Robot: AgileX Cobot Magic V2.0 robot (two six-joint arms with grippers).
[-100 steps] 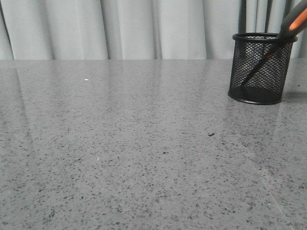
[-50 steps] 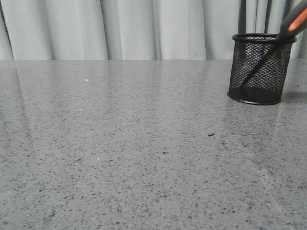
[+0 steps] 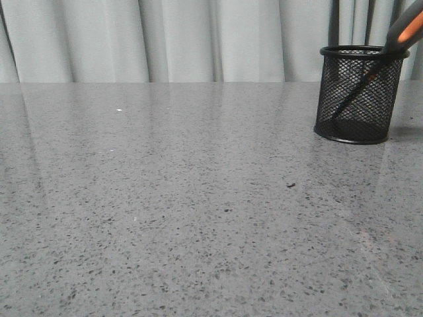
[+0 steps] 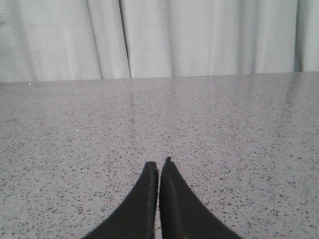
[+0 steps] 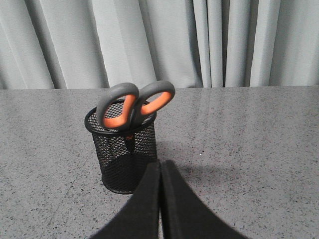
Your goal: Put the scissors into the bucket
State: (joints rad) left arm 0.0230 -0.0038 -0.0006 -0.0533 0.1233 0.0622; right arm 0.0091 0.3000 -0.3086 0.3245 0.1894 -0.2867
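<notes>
The black wire-mesh bucket (image 3: 359, 94) stands upright on the table at the far right. The scissors (image 3: 404, 32) stand inside it, blades down, with the grey and orange handles sticking out over the rim. In the right wrist view the bucket (image 5: 123, 154) and the scissors (image 5: 133, 104) lie just beyond my right gripper (image 5: 160, 162), which is shut and empty, its tips in front of the bucket's lower side. My left gripper (image 4: 158, 163) is shut and empty over bare table. Neither gripper shows in the front view.
The grey speckled table (image 3: 198, 198) runs back to a pale pleated curtain (image 3: 178, 39). A small white speck (image 3: 119, 109) lies at the far left and a dark speck (image 3: 291, 185) near the middle right.
</notes>
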